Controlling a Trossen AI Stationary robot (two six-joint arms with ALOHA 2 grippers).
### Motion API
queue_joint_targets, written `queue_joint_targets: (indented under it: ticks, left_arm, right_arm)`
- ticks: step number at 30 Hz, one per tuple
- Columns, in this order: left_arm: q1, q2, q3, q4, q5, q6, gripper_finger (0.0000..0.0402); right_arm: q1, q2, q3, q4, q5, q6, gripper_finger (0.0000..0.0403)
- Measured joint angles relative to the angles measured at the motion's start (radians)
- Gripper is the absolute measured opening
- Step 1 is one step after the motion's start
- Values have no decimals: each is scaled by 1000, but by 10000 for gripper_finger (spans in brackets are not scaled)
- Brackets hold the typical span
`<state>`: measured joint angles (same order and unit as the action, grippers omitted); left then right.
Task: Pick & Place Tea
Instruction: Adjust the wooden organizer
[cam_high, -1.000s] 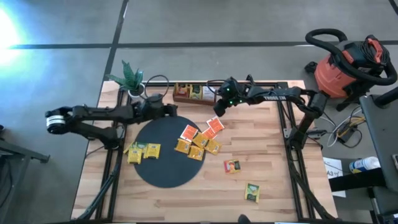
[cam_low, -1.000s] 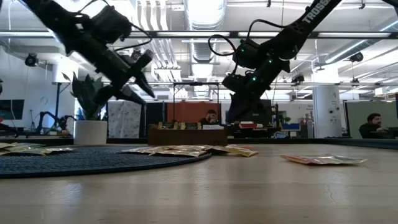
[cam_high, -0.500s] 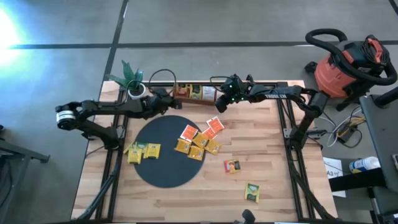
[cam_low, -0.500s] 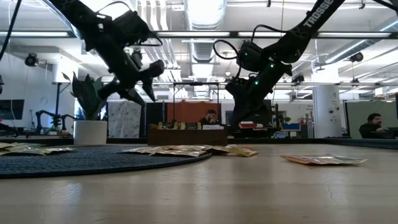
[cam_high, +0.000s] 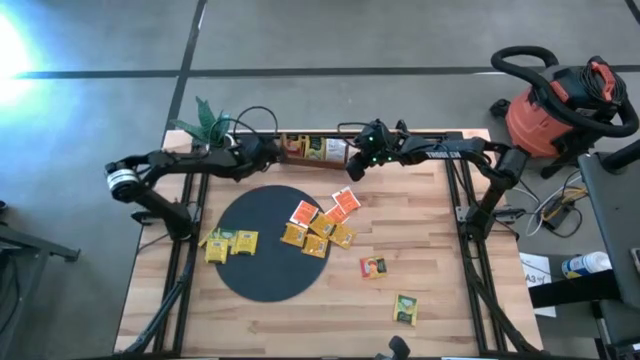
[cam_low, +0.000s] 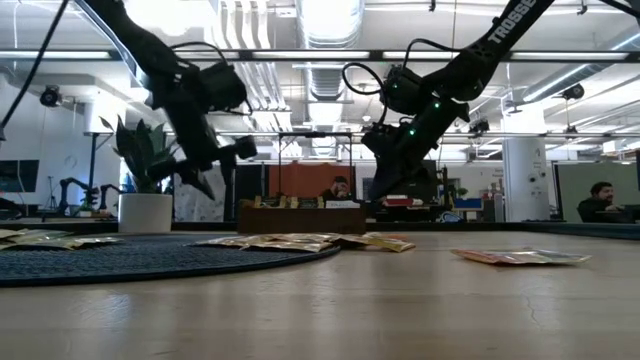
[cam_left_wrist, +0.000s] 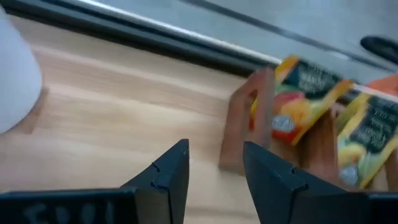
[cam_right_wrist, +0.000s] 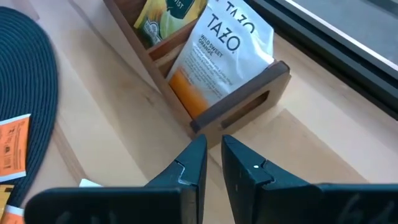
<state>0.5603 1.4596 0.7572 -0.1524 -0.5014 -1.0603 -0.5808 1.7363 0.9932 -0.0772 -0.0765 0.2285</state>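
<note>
Small square tea packets lie flat: a yellow pair (cam_high: 230, 243) on the near-left edge of the black round mat (cam_high: 262, 262), an orange and yellow cluster (cam_high: 320, 225) on the mat's right edge, one orange-red packet (cam_high: 373, 267) and one green packet (cam_high: 405, 308) on bare wood. More packets (cam_left_wrist: 298, 102) stand in the brown wooden tray (cam_high: 315, 148) at the far edge. My left gripper (cam_high: 272, 150) (cam_left_wrist: 216, 146) hangs open above the table just left of the tray's left end wall (cam_left_wrist: 245, 121). My right gripper (cam_high: 352, 172) (cam_right_wrist: 214, 142) hovers shut, with nothing between its fingers, near the tray's right end (cam_right_wrist: 242, 106).
A white pot with a green plant (cam_high: 215, 140) stands at the far left corner, close behind my left arm. A red shop vacuum (cam_high: 560, 105) stands off the table to the right. Bare wood lies at the table's near side and to the right of the mat.
My left gripper has swung from above the mat's far edge toward the far edge, reaching the tray's left end. My right gripper edged slightly toward the tray, then held still. No packet has moved.
</note>
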Motion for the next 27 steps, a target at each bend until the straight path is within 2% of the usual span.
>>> queue_joint_targets:
  ticks: [6, 11, 21, 27]
  left_arm:
    - [27, 85, 24, 123, 52, 57, 145]
    - [28, 139, 61, 139, 59, 59, 145]
    - [22, 148, 94, 127, 186, 71, 145]
    - [-18, 148, 89, 116, 202, 64, 145]
  right_arm:
    - [0, 0, 1, 0, 0, 4, 47]
    - [0, 0, 1, 0, -1, 4, 47]
    - [-2, -1, 1, -15, 0, -2, 47]
    - [-7, -1, 1, -21, 1, -1, 47]
